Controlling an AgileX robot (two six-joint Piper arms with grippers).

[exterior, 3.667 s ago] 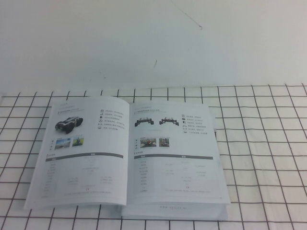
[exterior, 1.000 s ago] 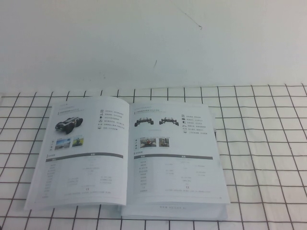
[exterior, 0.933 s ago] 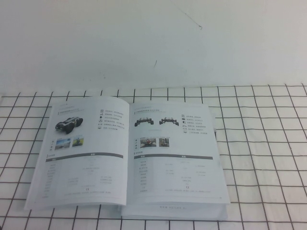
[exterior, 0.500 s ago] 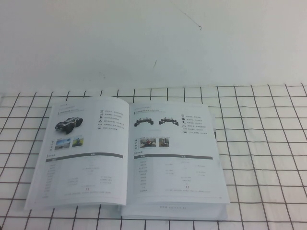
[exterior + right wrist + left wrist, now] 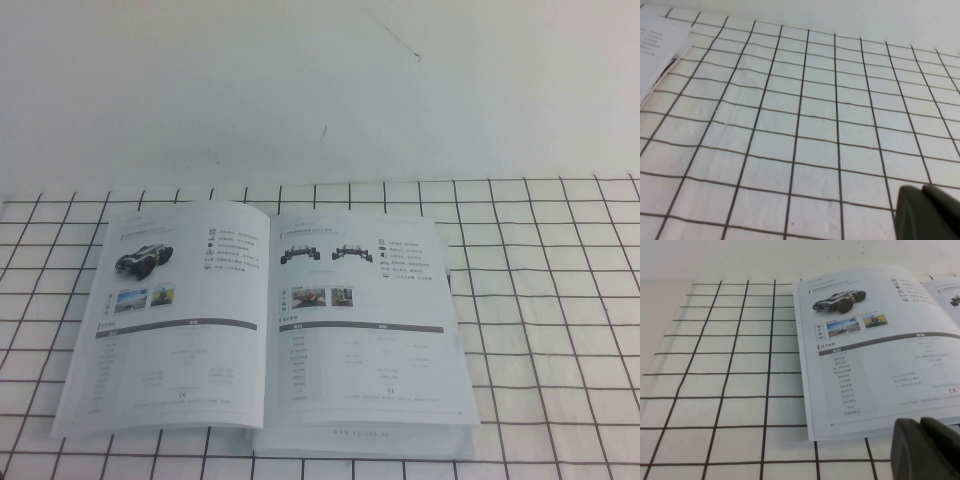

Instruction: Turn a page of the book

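Booklet (image 5: 268, 330) is seen lying open and flat on the white grid-lined table cover (image 5: 540, 300), toward 7 o'clock of the high view, with its spine running roughly from 12 to 6 o'clock. On the left-hand page (image 5: 165, 320) a dark wheeled robot photo (image 5: 143, 259), two small pictures and a table are printed; on the right-hand page (image 5: 365, 325) two robot photos, small pictures and a further table are shown. The page edges are seen stacked along the near right side. No arm is seen in the high view. The left gripper (image 5: 927, 450) is shown only as a dark tip in its wrist view, held well above the table, in front of the near edge of the left-hand page toward the spine — nothing is gripped, and its opening cannot be told. The right gripper (image 5: 927, 212) is likewise shown as a dark tip above bare grid, well apart from the booklet, whose corner (image 5: 657, 45) is seen far off — its opening cannot be told either.
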